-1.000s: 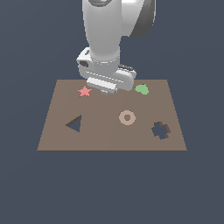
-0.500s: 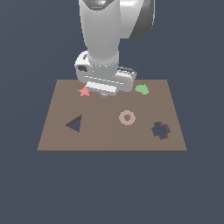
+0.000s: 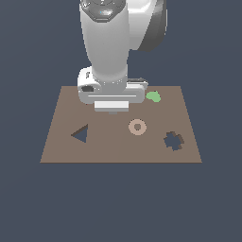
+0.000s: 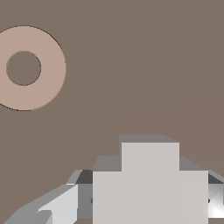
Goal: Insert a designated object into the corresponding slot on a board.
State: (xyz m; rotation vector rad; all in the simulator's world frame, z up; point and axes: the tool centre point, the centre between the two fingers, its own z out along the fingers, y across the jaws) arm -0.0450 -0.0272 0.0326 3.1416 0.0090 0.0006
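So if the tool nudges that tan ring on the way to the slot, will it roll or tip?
Probably neither. The ring lies flat on the board, so it has no edge to roll on and, set in its own slot, should stay put. It looks thin and stiff, likely light, but it sits flush in its recess, so a slight bump would hardly shift it. The slot lies apart from it, toward the exterior view's right.

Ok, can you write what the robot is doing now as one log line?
gripper: low over board, holding grey piece | slot: empty | tan ring: on board | phase: carrying

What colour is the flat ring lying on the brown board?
The flat ring is pale tan, clearest in the wrist view.
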